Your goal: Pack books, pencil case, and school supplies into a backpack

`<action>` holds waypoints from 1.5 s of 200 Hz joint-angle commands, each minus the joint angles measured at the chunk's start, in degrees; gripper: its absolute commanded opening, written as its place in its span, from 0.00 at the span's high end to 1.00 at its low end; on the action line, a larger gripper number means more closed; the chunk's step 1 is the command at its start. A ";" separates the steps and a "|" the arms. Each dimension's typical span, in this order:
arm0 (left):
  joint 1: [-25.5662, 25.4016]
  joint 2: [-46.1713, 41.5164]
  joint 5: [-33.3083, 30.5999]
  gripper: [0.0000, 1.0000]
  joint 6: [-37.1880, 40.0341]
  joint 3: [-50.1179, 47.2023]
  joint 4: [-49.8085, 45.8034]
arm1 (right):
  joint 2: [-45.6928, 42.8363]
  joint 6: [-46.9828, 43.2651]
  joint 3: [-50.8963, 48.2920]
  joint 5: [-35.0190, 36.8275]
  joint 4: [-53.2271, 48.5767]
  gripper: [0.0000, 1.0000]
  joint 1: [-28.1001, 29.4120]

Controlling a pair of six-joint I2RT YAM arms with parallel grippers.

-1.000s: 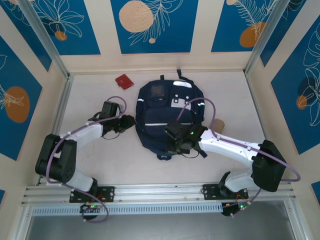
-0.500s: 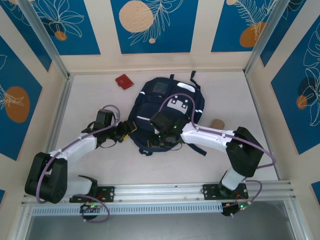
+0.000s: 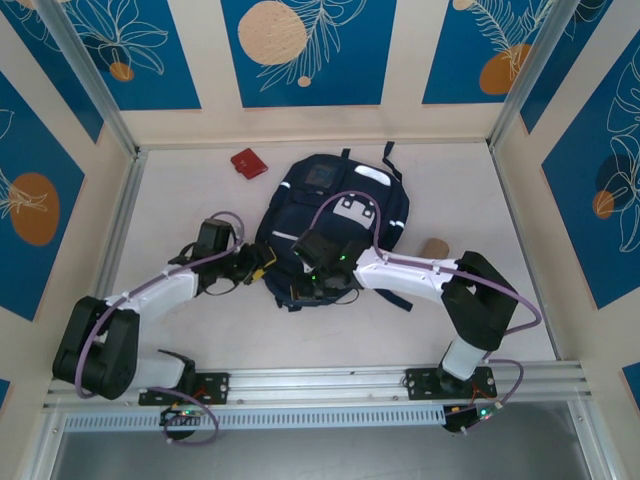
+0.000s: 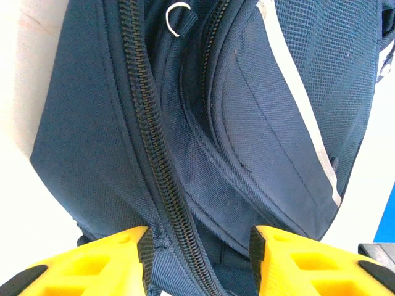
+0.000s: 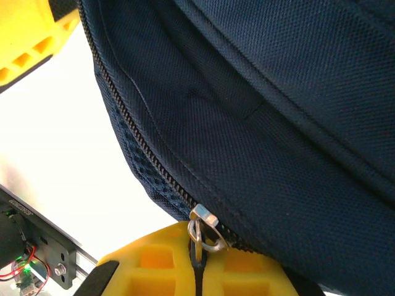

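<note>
The backpack (image 3: 335,215) lies zipped on the surface (image 3: 200,330) as my right hand (image 5: 197,271) clamps its zip pull (image 5: 203,229) and my left hand (image 4: 199,240) straddles the seam (image 4: 157,160), pinching or not I cannot tell; a red case (image 3: 248,163) waits beyond it, so packing, I judge, has yet to begin.

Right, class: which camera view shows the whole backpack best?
Top external: nearly the whole backpack shows. Left wrist shows its zip and white stripe close up; right wrist, fabric and a metal zipper pull.
</note>
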 commanded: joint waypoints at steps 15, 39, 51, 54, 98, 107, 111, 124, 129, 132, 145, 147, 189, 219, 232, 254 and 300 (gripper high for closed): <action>-0.84 4.06 -1.04 0.54 0.95 2.14 -0.62 | 0.84 -0.99 2.08 -1.18 0.35 1.00 0.86; -1.01 6.44 -1.35 0.55 1.32 2.67 -0.95 | 0.76 -0.98 2.08 -0.42 -0.74 1.00 1.13; -1.01 7.29 -1.69 0.60 1.68 2.92 -1.02 | 0.73 -0.95 1.99 0.07 -1.71 1.00 1.30; -1.04 7.43 -1.79 0.62 1.83 2.99 -1.10 | 0.69 -0.94 1.94 0.16 -2.08 1.00 1.39; -1.08 8.61 -6.42 1.00 4.15 3.52 -3.02 | -3.07 0.66 -0.34 5.02 -9.63 1.00 1.84; -1.08 8.43 -7.58 1.00 4.50 3.49 -3.48 | -4.67 1.20 -1.57 6.91 -11.63 1.00 1.84; -1.01 8.19 -8.04 1.00 4.68 3.56 -3.68 | -5.51 1.56 -2.18 7.89 -12.49 1.00 1.84; -1.01 7.44 -9.34 1.00 5.20 3.62 -4.43 | -8.11 2.62 -4.33 10.52 -15.38 1.00 1.57; -1.02 7.08 -9.72 1.00 5.46 3.77 -4.90 | -9.09 2.96 -5.26 11.35 -16.26 1.00 1.45; -1.03 6.74 -9.93 1.00 5.60 3.82 -5.04 | -9.78 3.20 -5.73 11.76 -16.75 1.00 1.34; -1.06 5.54 -10.70 1.00 6.02 4.20 -5.93 | -12.29 4.44 -8.27 14.23 -18.66 1.00 0.89; -1.07 5.36 -10.86 1.00 6.15 4.25 -6.17 | -12.63 4.61 -8.70 14.57 -19.00 1.00 0.79; -1.02 1.79 -13.69 1.00 8.14 5.91 -10.54 | -18.95 6.90 -14.70 20.86 -22.53 1.00 -3.55; -1.02 1.21 -14.58 1.00 9.12 6.13 -12.30 | -22.54 5.11 -16.36 22.22 -22.20 1.00 -7.35; -0.93 1.11 -15.13 1.00 9.38 6.11 -12.75 | -23.61 3.61 -16.59 22.26 -22.00 1.00 -8.75; -0.93 0.78 -16.09 1.00 9.78 6.35 -13.50 | -25.17 0.77 -16.51 22.76 -21.55 1.00 -11.44; -0.84 -0.61 -18.05 1.00 11.48 7.08 -16.81 | -27.75 -6.50 -16.54 21.56 -19.20 1.00 -19.72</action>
